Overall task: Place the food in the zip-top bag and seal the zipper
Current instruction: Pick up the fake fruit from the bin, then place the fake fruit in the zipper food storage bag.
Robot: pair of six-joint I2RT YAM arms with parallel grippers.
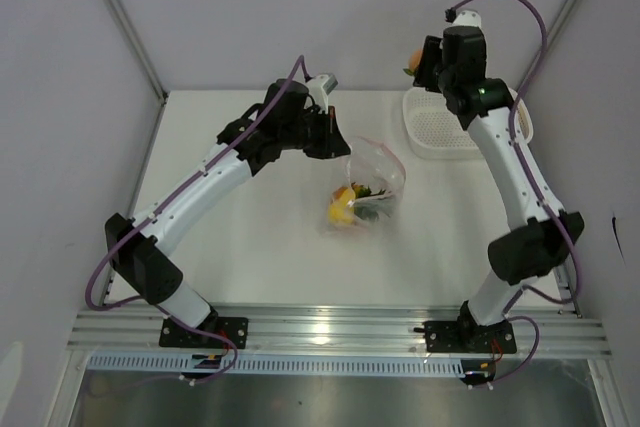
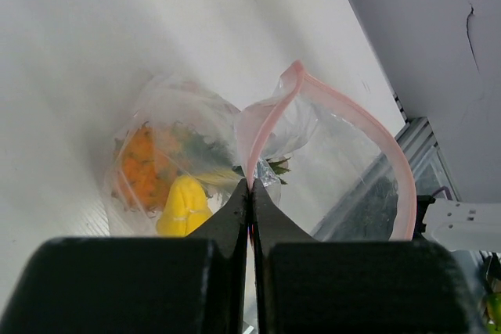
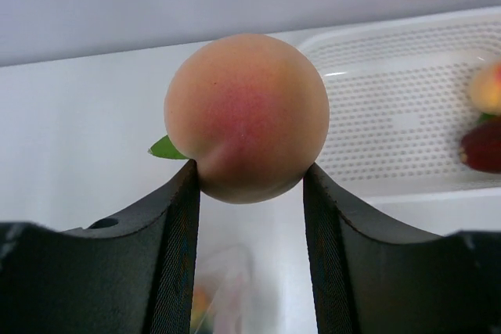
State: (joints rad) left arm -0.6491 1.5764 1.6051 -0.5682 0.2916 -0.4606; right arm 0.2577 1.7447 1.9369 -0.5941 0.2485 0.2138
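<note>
Counts at this moment, taken over all three views.

Bags: one. The clear, floppy plastic zip-top bag [image 1: 380, 169] lies mid-counter on the white counter [image 1: 250, 237], between the two arms. Its mouth is open, and the thin pink-red zipper strip [image 2: 395, 170] stands up in a loop.

Fruit inside the bag: two that I can make out. One is an orange toy pineapple [image 2: 137, 174] with a green crown. One is a yellow lemon-like fruit [image 2: 182, 207] touching it. Both sit at the closed end of the bag.

Left end effector [image 2: 250, 185]: fully closed, its two fingers pinching one side of the zipper strip and holding that edge up off the counter.

Right end effector [image 3: 250, 174]: clamped on one round pink-yellow toy peach [image 3: 246, 115] with a small green leaf, one finger on each flank. It is raised above the far side of the counter, just beside the basket and well apart from the bag.

Baskets: one, a white perforated plastic basket [image 3: 391, 138], at the far right of the counter.

Fruit in the basket: two, both cut off at the right edge of the right wrist view. They are a second peach [image 3: 487, 87] and a dark red apple [image 3: 481, 146] just below it.

Fruit total: five.
</note>
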